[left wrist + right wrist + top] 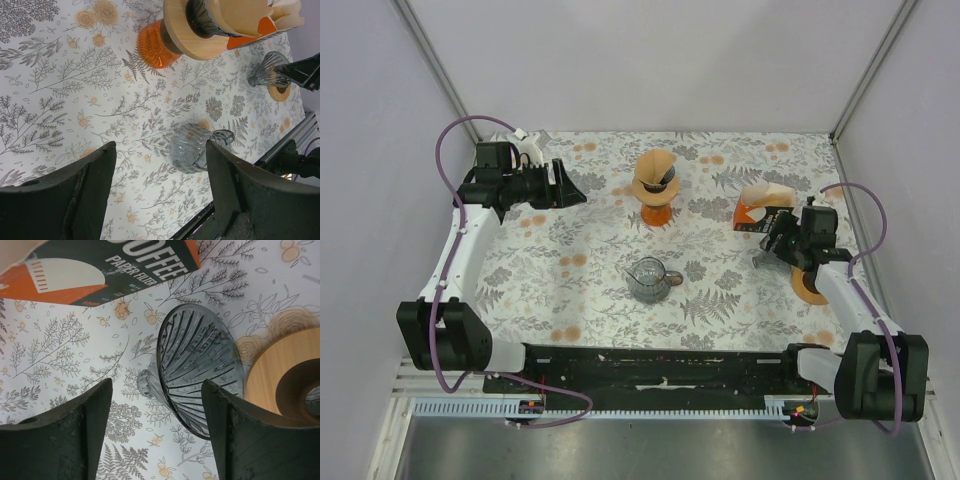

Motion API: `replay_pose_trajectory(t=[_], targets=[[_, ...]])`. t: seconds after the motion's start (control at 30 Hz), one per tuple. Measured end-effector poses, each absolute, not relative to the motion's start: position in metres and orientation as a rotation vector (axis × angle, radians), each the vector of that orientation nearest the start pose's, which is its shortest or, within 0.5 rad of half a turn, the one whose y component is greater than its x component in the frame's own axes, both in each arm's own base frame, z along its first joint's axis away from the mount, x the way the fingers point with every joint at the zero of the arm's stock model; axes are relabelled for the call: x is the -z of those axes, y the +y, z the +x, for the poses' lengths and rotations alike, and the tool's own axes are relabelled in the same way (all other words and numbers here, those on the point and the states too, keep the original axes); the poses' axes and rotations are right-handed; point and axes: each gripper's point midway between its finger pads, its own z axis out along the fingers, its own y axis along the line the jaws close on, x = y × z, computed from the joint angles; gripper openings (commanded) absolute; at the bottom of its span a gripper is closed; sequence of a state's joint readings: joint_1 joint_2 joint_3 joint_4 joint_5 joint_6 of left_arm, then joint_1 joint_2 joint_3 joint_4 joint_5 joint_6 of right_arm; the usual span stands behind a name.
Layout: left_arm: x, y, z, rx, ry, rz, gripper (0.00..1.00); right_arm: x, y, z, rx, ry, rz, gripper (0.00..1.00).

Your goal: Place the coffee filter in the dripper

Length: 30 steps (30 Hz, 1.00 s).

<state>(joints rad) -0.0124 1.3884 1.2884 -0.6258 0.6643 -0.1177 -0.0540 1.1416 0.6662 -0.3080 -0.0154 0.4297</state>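
A tan coffee filter (653, 170) sits in a dark ribbed dripper (200, 20) on a wooden collar over an orange glass base (656, 212) at the table's back centre. A second grey ribbed dripper (200, 375) lies tipped on its side by a wooden ring (285, 380) at the right. My right gripper (156, 390) hangs open just above it, one finger on each side, holding nothing. At the back left my left gripper (572, 190) is also open and empty, well away from both drippers.
An orange and black coffee filter box (762, 212) with tan filters sticking out lies just behind the right gripper. A grey glass cup with a handle (647, 278) stands mid-table. The floral cloth (570, 300) covers the table between white walls.
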Motion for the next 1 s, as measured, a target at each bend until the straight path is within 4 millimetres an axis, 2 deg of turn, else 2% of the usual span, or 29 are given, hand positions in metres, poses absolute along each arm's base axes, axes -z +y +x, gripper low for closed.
replay_pose_trajectory(t=[0.1, 0.2, 0.37, 0.5, 0.63, 0.73, 0.8, 0.9, 1.0], targets=[[-0.239, -0.116, 0.349, 0.828, 2.230, 0.227, 0.77, -0.080, 0.007, 0.302, -0.244, 2.327, 0.573, 0.77], [-0.239, -0.116, 0.349, 0.827, 2.230, 0.226, 0.77, -0.075, 0.008, 0.300, -0.261, 2.339, 0.587, 0.82], [-0.239, -0.116, 0.349, 0.828, 2.230, 0.227, 0.77, -0.079, 0.005, 0.301, -0.246, 2.318, 0.591, 0.89], [-0.239, -0.117, 0.349, 0.828, 2.230, 0.227, 0.77, -0.095, -0.006, 0.300, -0.181, 2.256, 0.607, 0.98], [-0.239, -0.118, 0.348, 0.842, 2.227, 0.233, 0.77, -0.118, -0.032, 0.297, -0.089, 2.133, 0.711, 0.98], [-0.240, -0.120, 0.347, 0.856, 2.224, 0.239, 0.77, -0.125, -0.061, 0.289, -0.024, 2.029, 0.870, 0.98], [-0.240, -0.120, 0.347, 0.859, 2.224, 0.240, 0.77, -0.120, -0.080, 0.279, 0.017, 1.968, 1.003, 0.98], [-0.239, -0.120, 0.347, 0.862, 2.227, 0.236, 0.77, -0.102, -0.103, 0.262, 0.077, 1.907, 1.205, 0.98], [-0.238, -0.120, 0.348, 0.866, 2.233, 0.225, 0.77, -0.087, -0.114, 0.253, 0.103, 1.886, 1.339, 0.98]])
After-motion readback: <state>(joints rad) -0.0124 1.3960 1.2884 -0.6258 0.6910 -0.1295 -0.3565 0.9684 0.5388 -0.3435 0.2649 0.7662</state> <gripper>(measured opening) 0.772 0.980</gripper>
